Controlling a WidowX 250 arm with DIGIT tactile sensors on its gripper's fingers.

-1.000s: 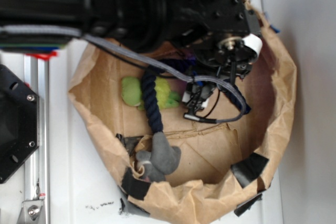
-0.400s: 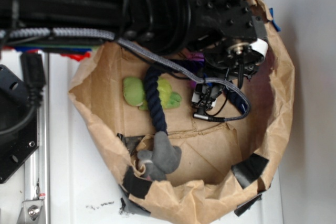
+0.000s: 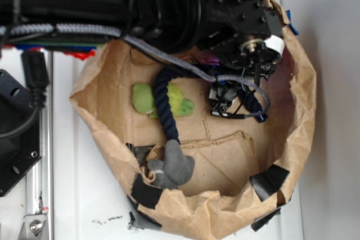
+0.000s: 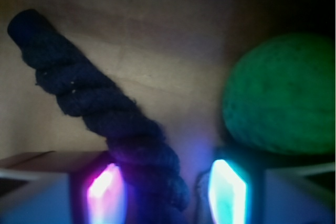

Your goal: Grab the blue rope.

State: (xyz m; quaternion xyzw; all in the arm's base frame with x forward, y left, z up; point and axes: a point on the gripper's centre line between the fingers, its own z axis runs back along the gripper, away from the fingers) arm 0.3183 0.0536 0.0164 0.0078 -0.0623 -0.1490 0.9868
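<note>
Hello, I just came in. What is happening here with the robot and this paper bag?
The robot arm reaches into a brown paper bag to get the blue rope. The rope lies across a green toy, next to a grey soft toy. In the wrist view, one end of the rope runs between the fingers of the gripper, which look open around it. Whether the pads already touch it cannot be seen.

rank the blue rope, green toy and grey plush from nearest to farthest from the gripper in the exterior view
1. The blue rope: its upper end runs under the arm toward the gripper; the wrist view shows it between the fingers.
2. The green toy: beside the rope, mid-bag.
3. The grey plush: at the rope's far end, by the bag's lower rim.
</note>
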